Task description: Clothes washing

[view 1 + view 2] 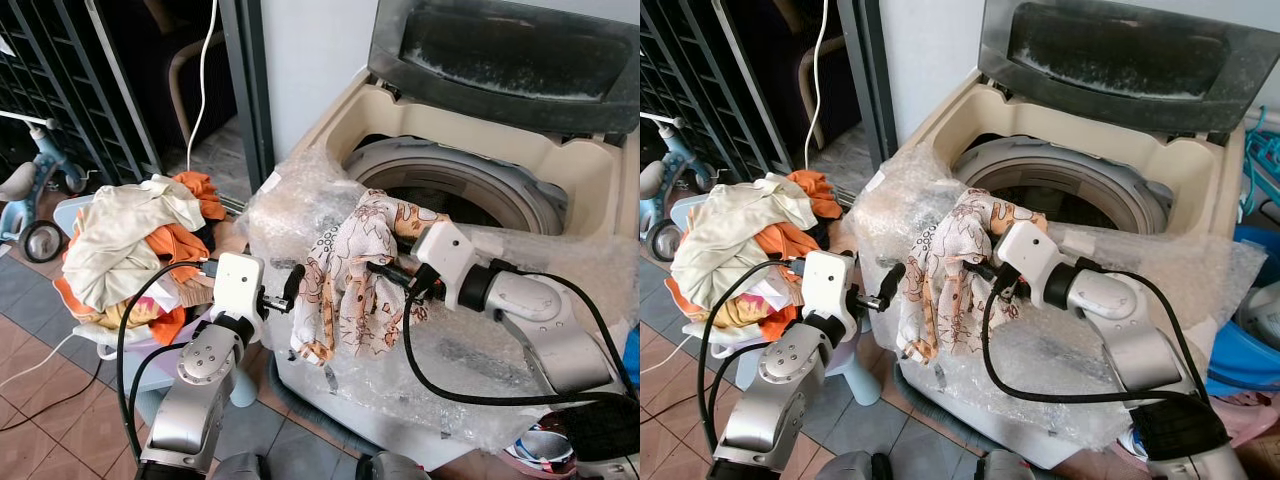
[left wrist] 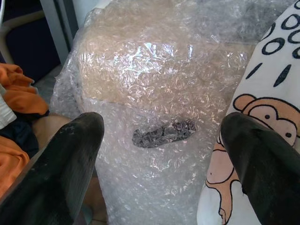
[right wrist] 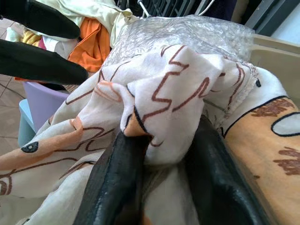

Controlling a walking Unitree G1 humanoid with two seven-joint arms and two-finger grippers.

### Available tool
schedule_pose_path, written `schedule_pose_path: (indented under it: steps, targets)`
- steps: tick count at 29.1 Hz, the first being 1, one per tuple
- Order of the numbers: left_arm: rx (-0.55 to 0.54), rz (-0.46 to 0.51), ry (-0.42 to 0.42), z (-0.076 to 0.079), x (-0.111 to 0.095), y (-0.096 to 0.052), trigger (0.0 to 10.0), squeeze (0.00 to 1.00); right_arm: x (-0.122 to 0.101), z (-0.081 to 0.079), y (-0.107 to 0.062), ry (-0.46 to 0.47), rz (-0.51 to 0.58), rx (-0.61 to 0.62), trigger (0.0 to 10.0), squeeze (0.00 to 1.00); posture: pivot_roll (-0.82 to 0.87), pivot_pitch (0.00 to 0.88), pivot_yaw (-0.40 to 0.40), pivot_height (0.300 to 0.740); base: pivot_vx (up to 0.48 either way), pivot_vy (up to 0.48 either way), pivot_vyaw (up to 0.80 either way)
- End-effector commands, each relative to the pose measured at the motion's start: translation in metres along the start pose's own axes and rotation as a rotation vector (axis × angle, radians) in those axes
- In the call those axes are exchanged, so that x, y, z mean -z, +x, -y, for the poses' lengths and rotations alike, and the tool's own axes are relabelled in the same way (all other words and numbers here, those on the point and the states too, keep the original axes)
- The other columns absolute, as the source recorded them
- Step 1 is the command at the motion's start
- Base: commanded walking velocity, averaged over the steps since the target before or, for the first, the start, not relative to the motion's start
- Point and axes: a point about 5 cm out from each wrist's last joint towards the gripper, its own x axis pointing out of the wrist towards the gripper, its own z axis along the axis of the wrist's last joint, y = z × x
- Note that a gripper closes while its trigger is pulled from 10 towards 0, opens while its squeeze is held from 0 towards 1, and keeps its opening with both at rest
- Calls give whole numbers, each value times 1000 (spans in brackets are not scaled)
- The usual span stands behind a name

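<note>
At frame centre my right gripper [image 1: 388, 272] pinches the printed cloth [image 1: 345, 290] short of the washer drum [image 1: 460, 195], my left gripper [image 1: 290, 290] is spread empty, and the laundry pile [image 1: 130, 250] at left awaits.

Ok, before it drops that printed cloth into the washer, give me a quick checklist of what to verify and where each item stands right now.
1. Right end effector has a grip on the printed cloth: ok, its fingers are closed on a fold, as the right wrist view shows.
2. Washer lid raised: ok.
3. Drum opening free to receive the cloth: ok, though what is inside the drum cannot be told.
4. Cloth over the drum: not ok, it hangs down the bubble wrap on the washer's front.
5. Left end effector out of the way: not ok, open and right beside the hanging cloth.
</note>
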Motion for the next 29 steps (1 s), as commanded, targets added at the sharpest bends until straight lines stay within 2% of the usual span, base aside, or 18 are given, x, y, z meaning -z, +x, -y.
schedule_pose_path:
  steps: [1, 5, 7, 12, 13, 14, 15, 17, 18, 19, 20, 21, 22, 24, 25, 26, 27, 29]
  targets:
    - [-3, 6, 5, 0, -2, 1, 10000, 0, -2, 6, 1, 11, 9, 25, 0, 0, -98, 32, 18, 740, 0, 0, 0]
    - [-7, 8, 6, -1, -3, 2, 10000, 0, -12, 6, 8, 86, 67, -9, 0, 0, -97, 30, 18, 740, 0, 0, 0]
    - [-4, 7, 6, 0, -3, 3, 10000, 0, -20, 11, 12, 132, 98, -21, 0, 0, -97, 30, 21, 740, 0, 0, 0]
    - [2, 17, 15, 1, -5, 6, 10000, 0, -52, 66, 15, 211, 222, 163, 0, 0, -92, 25, 17, 740, 0, 0, 0]
    - [0, 17, 15, 1, -5, 6, 10000, 0, -61, 84, 13, 217, 252, 259, 0, 0, -91, 25, 17, 740, 0, 0, 0]
    - [-3, 17, 15, 1, -5, 6, 10000, 0, -78, 120, 5, 249, 309, 485, 0, 0, -88, 23, 15, 740, 0, 0, 0]
    - [-4, 17, 15, 1, -5, 6, 10000, 0, -85, 136, -1, 266, 332, 597, 0, 0, -88, 23, 15, 740, 0, 0, 0]
    - [-5, 17, 16, 0, -5, 6, 10000, 0, -90, 154, -11, 275, 338, 746, 0, 0, -88, 21, 14, 740, 0, 0, 0]
    - [-6, 17, 16, 0, -5, 6, 10000, 0, -89, 164, -18, 257, 307, 841, 0, 0, -88, 21, 14, 740, 0, 0, 0]
    - [-7, 17, 16, 0, -4, 6, 10000, 0, -89, 172, -27, 218, 276, 935, 627, 0, -86, 18, 12, 740, 0, 0, 0]
    - [-8, 18, 17, 0, -4, 6, 10000, 0, -89, 178, -33, 191, 257, 995, 627, 0, -86, 18, 12, 740, 0, 0, 0]
    - [-10, 19, 17, 0, -4, 6, 10000, 0, -91, 180, -39, 116, 254, 1030, 8392, 0, -86, 18, 12, 740, 0, 0, 0]
    - [-11, 19, 18, 0, -4, 6, 10000, 0, -92, 179, -38, 87, 248, 1022, 10000, 0, -83, 15, 9, 740, 0, 0, 0]
    - [-13, 20, 19, 0, -4, 7, 10000, 0, -85, 173, -28, 32, 189, 958, 10000, 0, -83, 15, 9, 740, 0, 0, 0]
    - [-14, 20, 19, 0, -4, 7, 10000, 0, -80, 167, -22, 47, 172, 900, 10000, 0, -86, 16, 11, 740, 0, 0, 0]
    - [-14, 20, 18, 0, -4, 7, 10000, 0, -75, 162, -18, 58, 154, 863, 10000, 565, -86, 16, 11, 740, 0, 0, 0]
    - [-14, 20, 17, 0, -4, 7, 10000, 0, -71, 158, -16, 68, 152, 838, 10000, 1000, -86, 16, 11, 740, 0, 0, 0]
    - [-12, 21, 15, 0, -5, 7, 10000, 0, -65, 152, -13, 76, 151, 806, 10000, 1000, -87, 17, 14, 740, 0, 0, 0]
